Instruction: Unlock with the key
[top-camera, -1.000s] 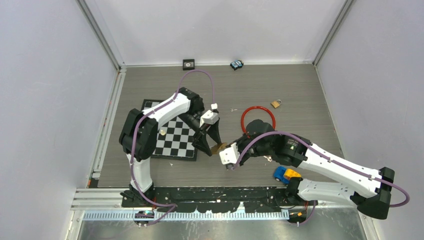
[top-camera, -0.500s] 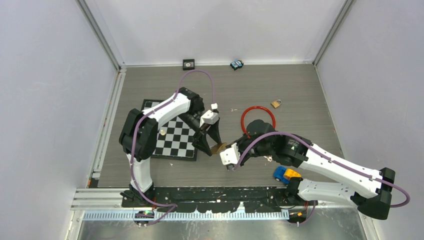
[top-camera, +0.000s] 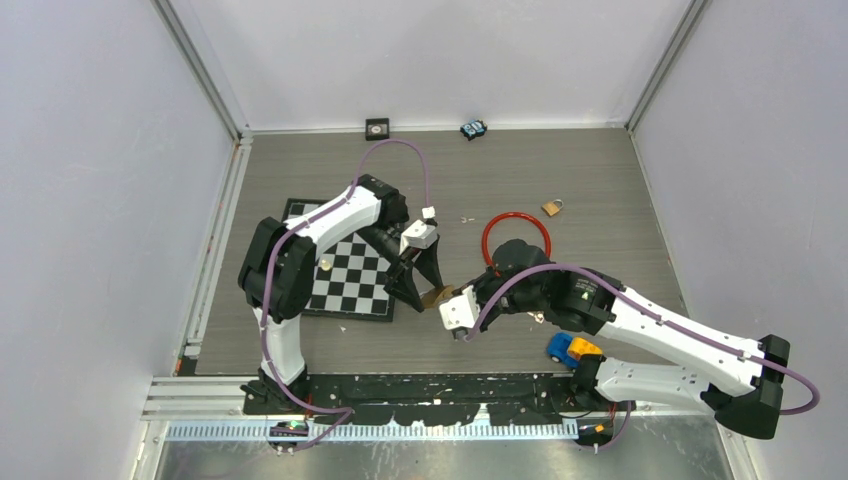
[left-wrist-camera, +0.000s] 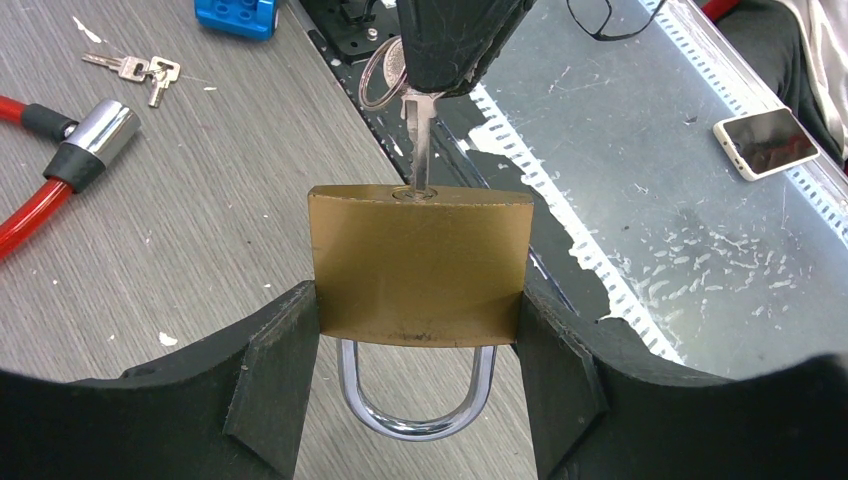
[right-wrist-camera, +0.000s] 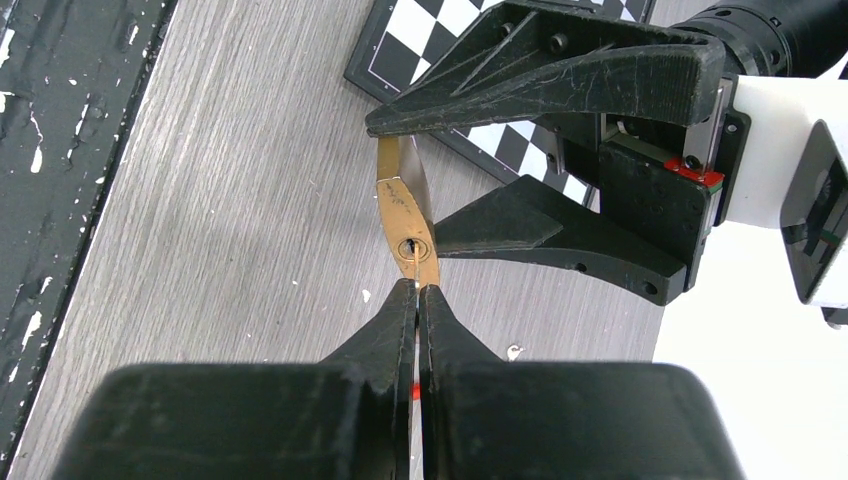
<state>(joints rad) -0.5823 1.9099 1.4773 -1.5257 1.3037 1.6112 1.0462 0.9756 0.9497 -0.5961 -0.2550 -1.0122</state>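
Padlock (left-wrist-camera: 418, 265) is clamped in our left gripper (left-wrist-camera: 418, 312) over the bench (left-wrist-camera: 200, 210), shackle (left-wrist-camera: 415, 422) toward the wrist. Our right gripper (right-wrist-camera: 417, 292) pinches the key (left-wrist-camera: 419, 140), and we see its tip in the keyhole (right-wrist-camera: 408, 247).

Just off the right edge of the black-and-white chessboard (top-camera: 345, 275), the left end effector (top-camera: 424, 290) brackets a flat brass padlock (top-camera: 437, 296). The right end effector (top-camera: 453, 298) meets the padlock from the side away from the board. Farther right of the board lie a red cable loop (top-camera: 516, 238) and a blue-and-yellow toy car (top-camera: 570, 349).
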